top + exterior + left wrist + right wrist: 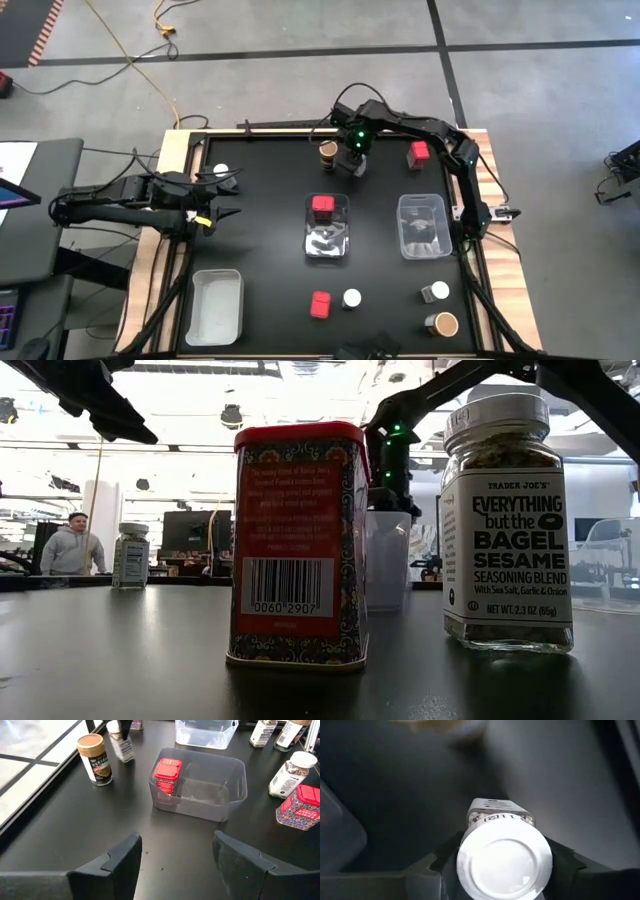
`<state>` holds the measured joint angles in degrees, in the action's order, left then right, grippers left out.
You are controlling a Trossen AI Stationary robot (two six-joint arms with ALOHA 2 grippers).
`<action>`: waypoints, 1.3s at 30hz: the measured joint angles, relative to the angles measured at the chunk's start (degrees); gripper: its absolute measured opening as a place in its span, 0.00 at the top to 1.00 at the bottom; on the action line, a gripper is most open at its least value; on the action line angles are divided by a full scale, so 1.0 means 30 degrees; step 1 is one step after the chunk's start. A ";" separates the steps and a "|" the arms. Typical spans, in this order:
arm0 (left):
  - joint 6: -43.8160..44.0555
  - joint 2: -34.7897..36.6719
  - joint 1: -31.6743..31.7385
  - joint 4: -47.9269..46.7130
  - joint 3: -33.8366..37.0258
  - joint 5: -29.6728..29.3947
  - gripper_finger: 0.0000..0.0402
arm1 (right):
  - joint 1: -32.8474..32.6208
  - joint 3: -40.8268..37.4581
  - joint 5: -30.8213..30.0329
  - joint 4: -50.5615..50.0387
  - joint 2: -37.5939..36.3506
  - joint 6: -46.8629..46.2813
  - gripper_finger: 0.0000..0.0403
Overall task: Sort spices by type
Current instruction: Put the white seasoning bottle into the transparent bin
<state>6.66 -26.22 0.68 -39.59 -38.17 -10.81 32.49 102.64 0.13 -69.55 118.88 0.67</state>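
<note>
1. High view: the black surface (270, 260) was the biggest thing, and it carried bins and small spice jars.
2. The right arm reached over the far side of the surface. Its right gripper (356, 160) was shut tight on a white-lidded jar (504, 861). The wrist view showed the round white lid between the two dark fingers (560, 862).
3. The left arm waited at the left edge of the surface. Its left gripper (222, 203) stood partly open and held nothing.
4. Three clear bins lay on the surface. The middle bin (327, 250) had one red tin (323, 205) inside it, at its far end. The right bin (423, 226) and the near-left bin (215, 305) were well apart from it.
5. A brown-topped jar (328, 152) stood just beside the right gripper, on its left.
6. A second red tin (419, 152) stood at the far right, near the right arm.
7. A third red tin (320, 304) and a white-lidded jar (352, 298) stood side by side on the near side.
8. A silver-lidded jar (437, 292) and a tan-topped jar (444, 324) sat close together at the near right.
9. One more white lid (221, 171) showed at the far left, near the left arm.
10. In the low view, a person (72, 546) stood far off in the room.
</note>
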 joint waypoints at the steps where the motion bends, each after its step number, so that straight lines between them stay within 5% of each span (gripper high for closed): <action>1: 0.0000 0.0000 0.0002 0.0004 0.0000 0.0000 0.43 | -0.0112 -0.0053 -0.0003 -0.0240 -0.0281 0.0000 0.45; 8: 0.0521 -0.0007 0.0001 0.0012 0.0000 0.0007 0.43 | -0.1799 0.0018 -0.0022 -0.2300 -0.4259 -0.0737 0.45; 20: 0.0420 -0.0007 -0.0001 -0.0025 0.0007 0.0082 0.43 | -0.7721 -0.0235 -0.1790 -0.6792 -1.1267 -0.3709 0.45; 30: 0.1077 -0.0007 0.0000 -0.0068 0.0007 0.0391 0.43 | -1.1501 -0.7595 -0.2734 -0.6728 -1.7893 -0.5733 0.45; 39: -0.0965 -0.0007 -0.0004 -0.0149 0.0007 0.0444 0.43 | -1.1784 -1.4397 -0.2721 -0.3048 -2.1444 -0.4043 0.45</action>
<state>3.76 -26.24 0.67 -40.03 -38.15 -9.48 -2.86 59.45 -8.04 -78.69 54.55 -11.46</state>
